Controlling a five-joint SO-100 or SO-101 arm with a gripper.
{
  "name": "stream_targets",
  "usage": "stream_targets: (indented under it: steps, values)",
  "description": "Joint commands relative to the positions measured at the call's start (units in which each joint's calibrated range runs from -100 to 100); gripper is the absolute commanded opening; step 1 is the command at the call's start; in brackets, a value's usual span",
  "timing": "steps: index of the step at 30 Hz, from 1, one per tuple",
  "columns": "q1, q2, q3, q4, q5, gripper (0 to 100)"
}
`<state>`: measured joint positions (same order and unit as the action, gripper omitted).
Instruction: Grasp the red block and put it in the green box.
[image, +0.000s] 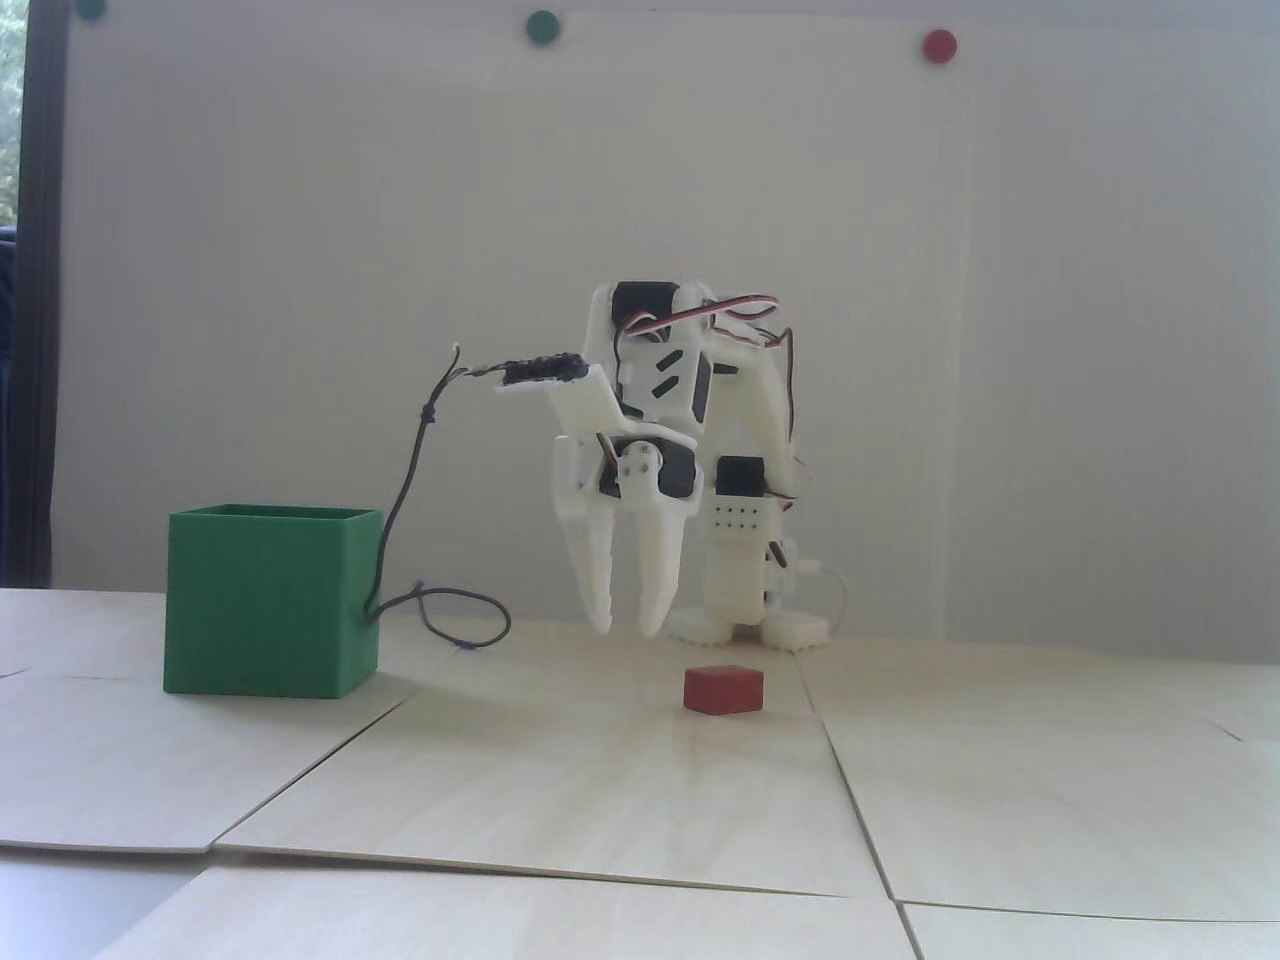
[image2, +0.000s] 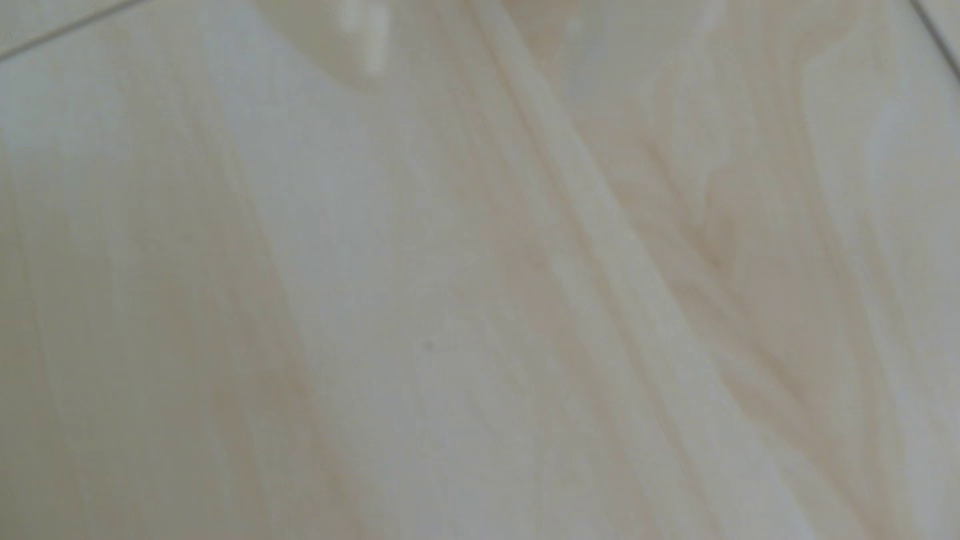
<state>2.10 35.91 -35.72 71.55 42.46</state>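
The red block (image: 724, 690) lies flat on the pale wooden table (image: 600, 780) in the fixed view, a little right of the scene's middle, just left of a seam between two boards. It rests on its broad side, nothing touching it.

Above it and slightly to its left hangs the gripper (image: 627, 630), pointing down with its two white fingers (image: 661, 570) parted by a narrow gap. It is partly open and holds nothing; its tips are clear of the table and sit higher than the block's top. How far behind the block it hangs cannot be told from this low view.

Behind the gripper stands the rest of the white arm (image: 690, 390), folded over, with its base (image: 750, 610) on the table at the far side, just right of the fingers. A black cable (image: 400, 500) runs from the small camera mount on the wrist down to the left and ends in a loop on the table.

The green box (image: 270, 600) stands upright well to the left of the block, its open top facing up; the cable drops close beside its right wall. What is inside cannot be seen.

On the far white wall are round dots, two green (image: 543, 27) and one red (image: 939, 44).

The wrist view is blurred: wood grain fills it, with a pale fingertip (image2: 358, 46) at the top edge
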Motion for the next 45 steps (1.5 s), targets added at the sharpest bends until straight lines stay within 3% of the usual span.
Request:
stream_targets:
  steps: [1,5,16,41,45]
  values:
    - [0.6,-1.6,-4.7,0.5,-0.4,12]
    - [0.3,-0.7,-6.6,0.1,-0.3,12]
    - [-0.1,12.5,-32.2,8.2,-0.3,12]
    - [0.9,11.0,-31.8,11.8,0.1,12]
    - [0.9,5.1,-21.0,10.8,0.1,12]
